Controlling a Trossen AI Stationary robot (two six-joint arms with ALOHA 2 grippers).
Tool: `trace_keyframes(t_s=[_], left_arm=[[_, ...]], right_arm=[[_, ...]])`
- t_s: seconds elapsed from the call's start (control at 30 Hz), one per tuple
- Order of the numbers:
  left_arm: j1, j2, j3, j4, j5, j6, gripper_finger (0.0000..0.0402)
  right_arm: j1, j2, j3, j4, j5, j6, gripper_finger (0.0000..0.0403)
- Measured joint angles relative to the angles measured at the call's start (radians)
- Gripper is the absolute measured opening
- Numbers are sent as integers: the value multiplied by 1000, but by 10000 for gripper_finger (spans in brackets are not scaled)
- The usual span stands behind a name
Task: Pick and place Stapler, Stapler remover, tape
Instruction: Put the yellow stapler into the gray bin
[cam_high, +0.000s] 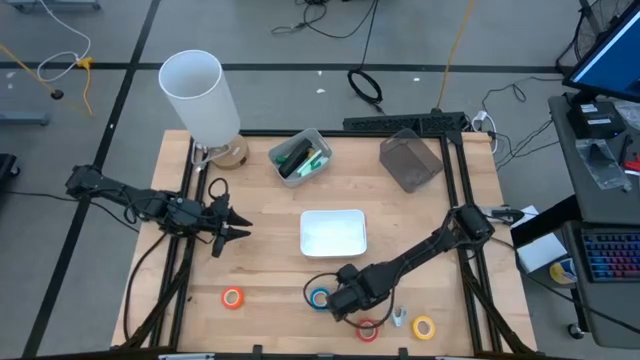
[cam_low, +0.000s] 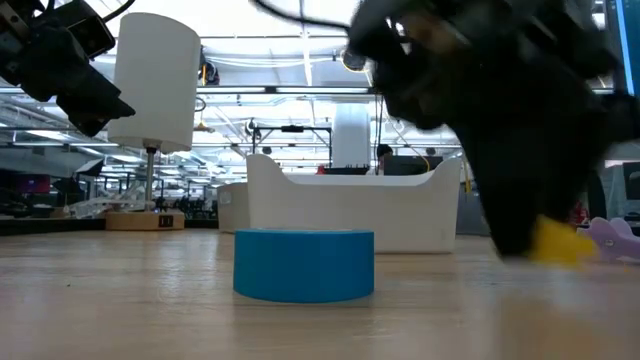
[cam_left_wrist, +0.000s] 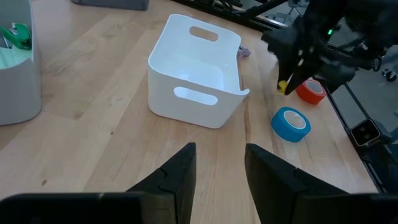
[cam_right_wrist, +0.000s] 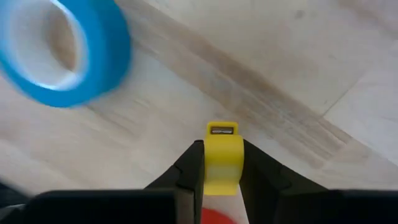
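My right gripper (cam_high: 345, 300) is shut on a small yellow stapler (cam_right_wrist: 222, 155) low over the table's near side, right of the blue tape roll (cam_high: 320, 297). The blue roll lies flat on the table and shows in the low view (cam_low: 304, 264) too. The red roll (cam_high: 367, 329), the yellow roll (cam_high: 423, 326) and the orange roll (cam_high: 232, 297) also lie flat near the front edge. A small pale lilac thing (cam_high: 398, 318) lies between the red and yellow rolls. My left gripper (cam_high: 235, 228) is open and empty, left of the white bin (cam_high: 333, 213). My right gripper pinches the yellow stapler's two sides (cam_right_wrist: 214, 167) between its two fingers. The end with the metal slot (cam_right_wrist: 222, 130) sticks out past the fingertips. The fingers point down at the table. In the low view the stapler (cam_low: 555, 240) hangs just clear of the wood.
The white bin (cam_left_wrist: 186, 93) stands open at the table's middle. At the back stand a grey tray with green items (cam_high: 300, 158), a dark mesh box (cam_high: 410, 160) and a white cylinder on a wooden base (cam_high: 200, 95). Black frame rails run along both sides.
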Motion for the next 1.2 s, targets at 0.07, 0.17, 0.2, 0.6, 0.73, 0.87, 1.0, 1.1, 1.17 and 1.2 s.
trace_keyframes(t_s=[0.07,0.17,0.2,0.6,0.73,0.87,1.0,1.1,1.17,1.2], left_arm=[[0,0,0,0,0,0,136],[0,0,0,1,0,-5,136],[0,0,0,1,0,-9,136],[0,0,0,4,-15,-48,136],[0,0,0,10,-67,-63,136],[0,0,0,38,-108,-103,136],[0,0,0,40,-121,-110,136],[0,0,0,43,-124,-135,136],[0,0,0,47,-124,-158,136],[0,0,0,50,-124,-167,136]], right_arm=[[-3,-36,0,0,21,13,65],[-8,-95,1,6,76,35,70],[-9,-117,1,7,108,38,70],[-113,-411,3,39,664,-157,70],[-211,-464,4,127,697,-421,65],[-334,-481,4,272,652,-714,67],[-458,-478,5,391,531,-928,70],[-542,-461,5,470,457,-1037,66],[-595,-444,5,506,420,-1088,65],[-620,-431,5,527,400,-1106,66]])
